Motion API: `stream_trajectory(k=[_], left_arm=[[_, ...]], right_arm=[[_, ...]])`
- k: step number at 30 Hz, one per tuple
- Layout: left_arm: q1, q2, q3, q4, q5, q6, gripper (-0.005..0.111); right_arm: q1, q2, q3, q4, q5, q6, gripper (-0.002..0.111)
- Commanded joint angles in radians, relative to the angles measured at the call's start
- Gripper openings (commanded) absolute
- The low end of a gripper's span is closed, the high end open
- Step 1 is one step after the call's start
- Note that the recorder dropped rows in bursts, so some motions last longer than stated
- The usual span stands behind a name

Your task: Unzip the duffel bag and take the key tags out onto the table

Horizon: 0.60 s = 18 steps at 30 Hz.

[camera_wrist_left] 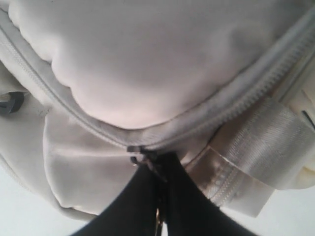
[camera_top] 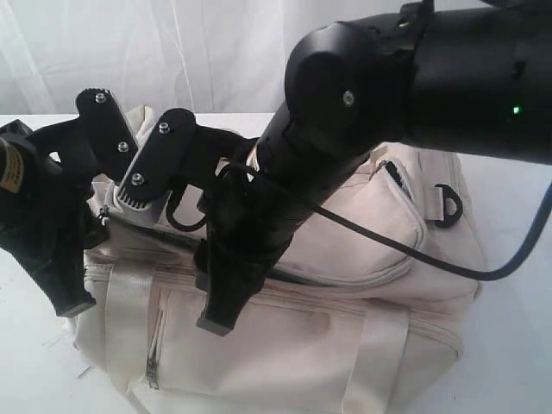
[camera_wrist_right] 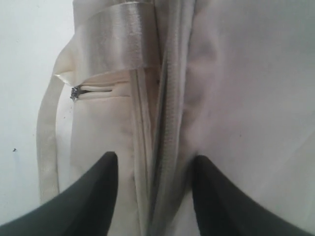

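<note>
No legible text, brand or number on any surface. Small yellow sticker [camera_top: 10,164] on left arm housing [camera_top: 34,216], up-arm from left fingers [camera_top: 73,297]: dark print, too small to read. Green indicator light [camera_top: 516,109] lit on right arm casing [camera_top: 466,78], far up-arm from right fingers [camera_top: 217,315].

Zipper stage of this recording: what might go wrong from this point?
1. The left gripper pinches only the small zipper pull; it may slip off.
2. The right gripper stands open astride the zipper, holding nothing, so the soft duffel bag may drag along instead of unzipping.
</note>
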Motion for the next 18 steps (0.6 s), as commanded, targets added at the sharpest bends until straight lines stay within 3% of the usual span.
stream_trajectory(k=[1, 5, 10, 18], left_arm=[[-0.001, -0.011, -0.003, -0.016, 0.01, -0.007, 0.0], [-0.001, -0.011, -0.003, -0.016, 0.01, -0.007, 0.0], [-0.001, -0.011, -0.003, 0.028, 0.004, -0.007, 0.0], [-0.001, -0.011, -0.015, 0.11, -0.041, -0.016, 0.0]], right_arm=[[-0.005, 0.014, 0.005, -0.002, -0.029, -0.005, 0.042], [-0.005, 0.014, 0.005, -0.002, -0.031, -0.003, 0.028], [-0.005, 0.014, 0.005, -0.002, 0.029, 0.011, 0.0], [-0.005, 0.014, 0.005, 0.002, 0.053, 0.011, 0.0]])
